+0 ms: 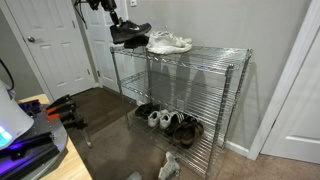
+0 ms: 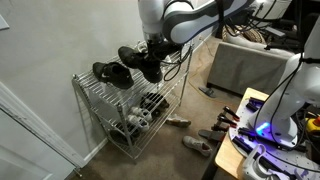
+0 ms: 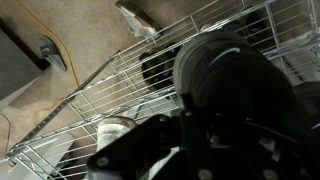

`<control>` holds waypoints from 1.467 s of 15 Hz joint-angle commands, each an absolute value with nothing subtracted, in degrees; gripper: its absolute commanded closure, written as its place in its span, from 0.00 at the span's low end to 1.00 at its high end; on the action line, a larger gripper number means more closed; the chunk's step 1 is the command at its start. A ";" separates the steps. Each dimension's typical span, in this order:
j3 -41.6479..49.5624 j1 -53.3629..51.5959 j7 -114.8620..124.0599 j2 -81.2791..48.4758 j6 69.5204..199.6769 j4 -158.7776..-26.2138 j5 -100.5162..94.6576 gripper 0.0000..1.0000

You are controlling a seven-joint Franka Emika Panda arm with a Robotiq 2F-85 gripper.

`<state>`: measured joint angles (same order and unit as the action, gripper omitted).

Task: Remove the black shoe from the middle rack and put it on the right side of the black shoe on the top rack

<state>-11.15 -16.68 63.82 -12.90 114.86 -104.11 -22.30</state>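
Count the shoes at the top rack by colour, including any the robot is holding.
Black: 2, the chunky black shoe lying on the chrome wire top rack and the slim black low-cut shoe held in the end effector.
White: 1, the white low-top sneaker on the same rack.
Total: 3

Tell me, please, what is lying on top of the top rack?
A white sneaker and a chunky black shoe lie on the top rack. The hand holds the slim black shoe over it; whether that touches the wire is hidden.
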 commanded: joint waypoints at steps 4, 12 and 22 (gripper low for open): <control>-6.46 -17.02 63.12 -19.95 116.70 -93.43 -22.68 0.94; -4.16 -18.82 62.01 -30.20 114.30 -80.33 -21.91 0.94; -2.98 -19.81 60.87 -34.98 113.50 -76.62 -19.34 0.47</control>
